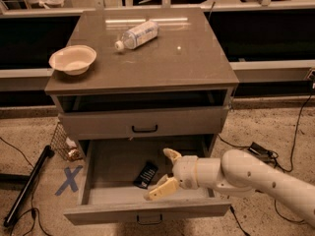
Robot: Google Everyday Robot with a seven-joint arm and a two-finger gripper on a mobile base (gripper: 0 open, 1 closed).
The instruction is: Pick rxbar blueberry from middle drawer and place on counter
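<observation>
The rxbar blueberry (145,174), a small dark bar with white lettering, lies flat on the bare tray of the pulled-out middle drawer (113,162), a little left of centre. My gripper (164,174) reaches in from the right on a white arm and hangs over the drawer just right of the bar. Its two tan fingers are spread apart, one toward the back, one toward the front, with nothing between them. The counter (167,58) is the glossy grey-brown cabinet top above.
A clear plastic bottle (137,34) lies on its side at the counter's back. A white bowl (73,59) sits at the counter's left edge. The drawer above (145,123) is shut. A blue tape X (69,179) and a wire basket (63,142) are on the floor at left.
</observation>
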